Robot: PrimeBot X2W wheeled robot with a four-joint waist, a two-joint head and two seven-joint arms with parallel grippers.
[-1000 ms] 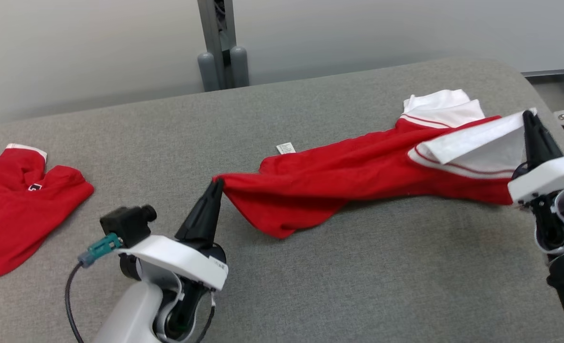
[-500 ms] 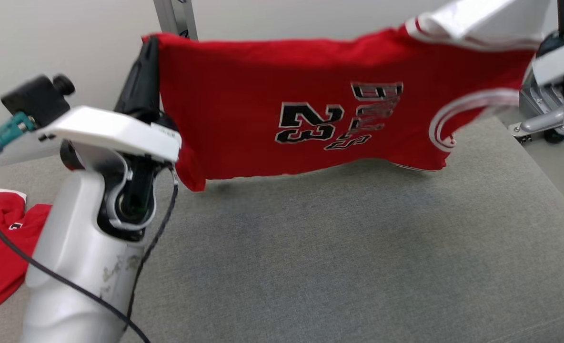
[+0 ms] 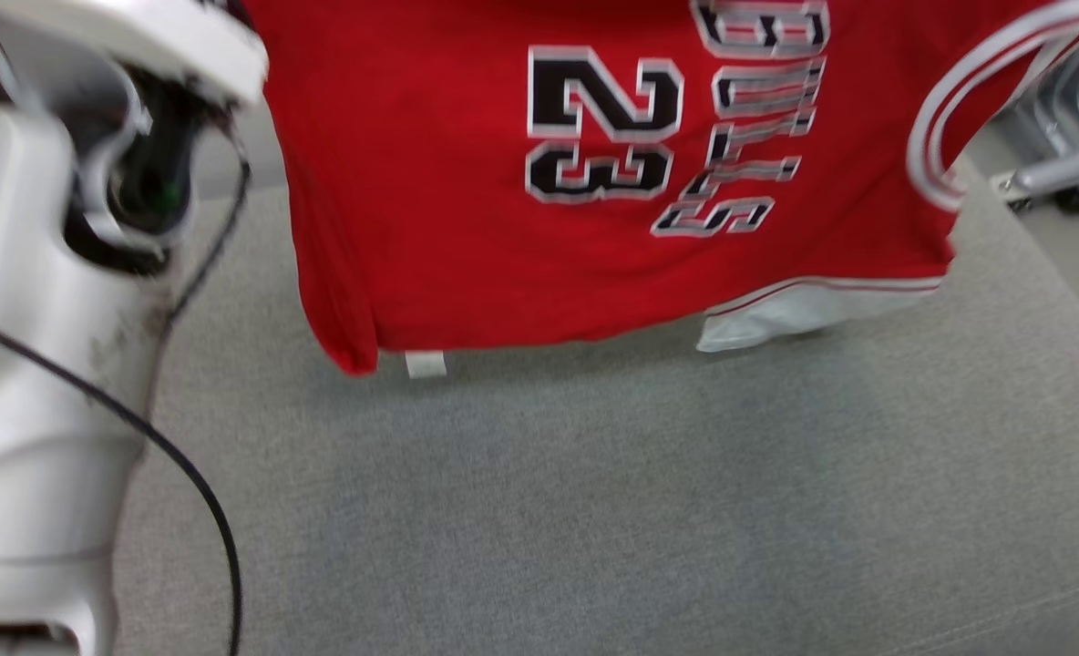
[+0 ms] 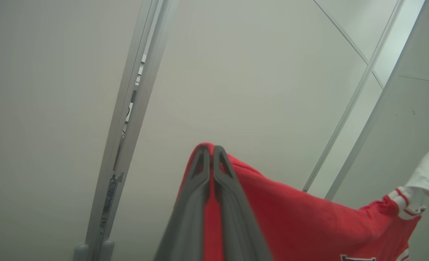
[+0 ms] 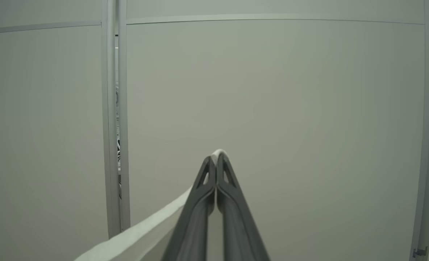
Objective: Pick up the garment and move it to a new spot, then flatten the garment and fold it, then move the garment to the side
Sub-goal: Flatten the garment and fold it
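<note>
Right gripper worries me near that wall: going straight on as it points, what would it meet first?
Past the garment edge it pinches, the right gripper points at the pale wall panel; how far is unclear.

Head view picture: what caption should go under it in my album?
A red jersey marked 23 hangs spread over the gray table beside the robot's left arm.

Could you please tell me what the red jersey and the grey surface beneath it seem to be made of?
The red basketball jersey with the black 23 looks like thin, matte knit fabric, probably synthetic: it hangs limp and drapes in soft folds. The grey table surface looks covered in woven, felt-like cloth with a matte, heathered texture; what lies under that cover is hidden.
</note>
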